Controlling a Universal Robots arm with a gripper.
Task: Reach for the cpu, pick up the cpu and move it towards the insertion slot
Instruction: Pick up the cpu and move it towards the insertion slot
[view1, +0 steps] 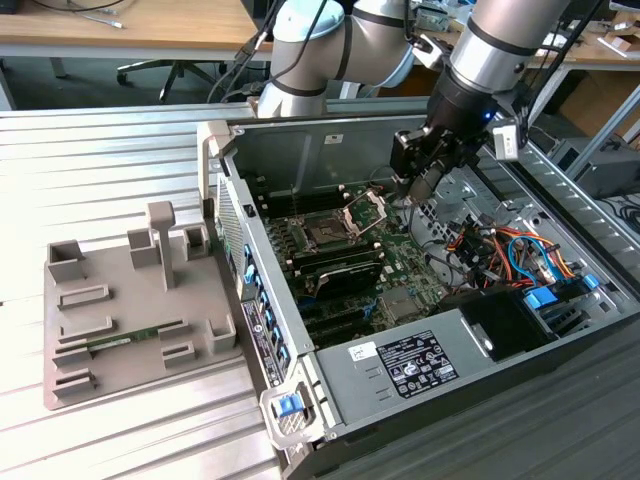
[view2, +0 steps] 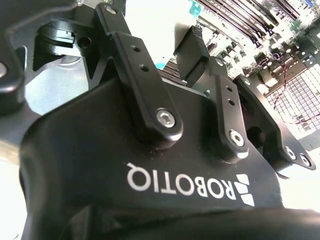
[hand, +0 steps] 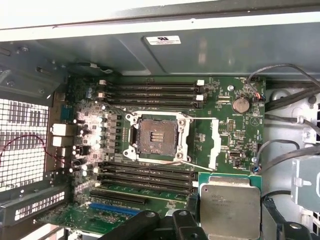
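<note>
A: Black gripper (view2: 200, 60) housing and linkage bars were recorded closest to the lens in the second wrist view, with one finger (view2: 192, 52) reaching toward the motherboard.

B: And the grip?

A: In the first wrist view the cpu (hand: 230, 202) was seen held just past the dark finger bases, silvery face up, green rim showing. It was noted as clamped by the pincer, lifted clear of the board.

B: Where was it placed against the insertion slot (hand: 157, 137)?

A: Near, but apart. The slot was logged as uncovered, its silver frame swung aside and a thin lever lying across the board beside it. Long black memory slots (hand: 150, 90) were noted on both flanks of the socket.

B: The wider scene?

A: In the exterior view the gripper (view1: 420, 180) was observed hanging inside the open computer case (view1: 300, 400), above the motherboard (view1: 380, 270) and toward the exterior view's right of the slot (view1: 327, 236). A grey fixture tray (view1: 130, 310) was recorded on the ribbed table (view1: 100, 160), at the exterior view's left, with a green memory stick (view1: 125, 340) lying in it.
</note>
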